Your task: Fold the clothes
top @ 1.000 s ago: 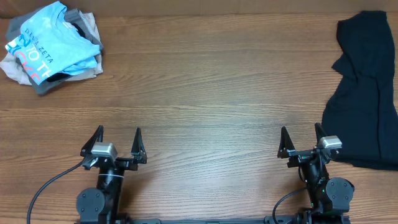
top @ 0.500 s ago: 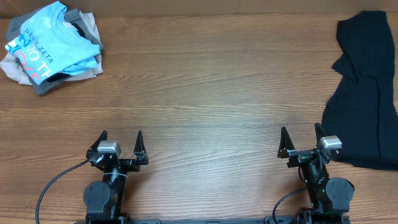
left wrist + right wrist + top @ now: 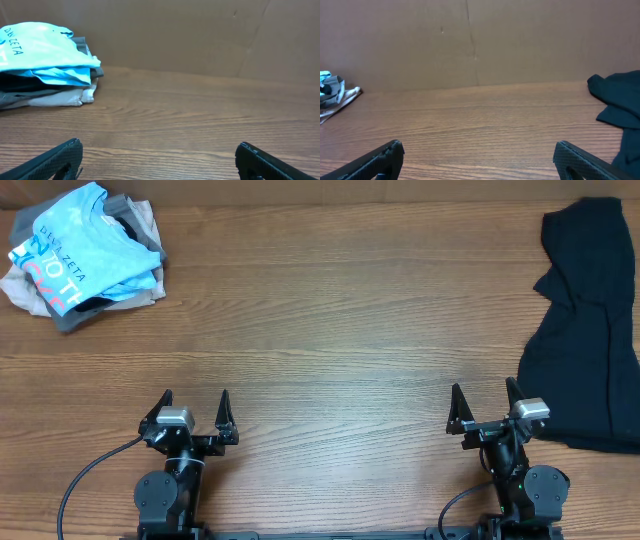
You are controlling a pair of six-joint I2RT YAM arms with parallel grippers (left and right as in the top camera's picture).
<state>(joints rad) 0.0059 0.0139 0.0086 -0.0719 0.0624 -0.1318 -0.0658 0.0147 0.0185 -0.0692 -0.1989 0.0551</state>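
Your left gripper [image 3: 194,395] has its fingers spread as wide as they go, with only bare wooden table [image 3: 330,320] between them. Your right gripper [image 3: 484,386] stands the same way, fully spread and gripping nothing. The sky-blue T-shirt [image 3: 75,245] lies crumpled on top of a heap of beige and grey cloth [image 3: 22,285], well ahead of your left fingers and off to their left. The black garment [image 3: 585,330] sprawls ahead and to the right of your right fingers. Its near edge lies just beside the outer finger, and you cannot tell whether they touch.
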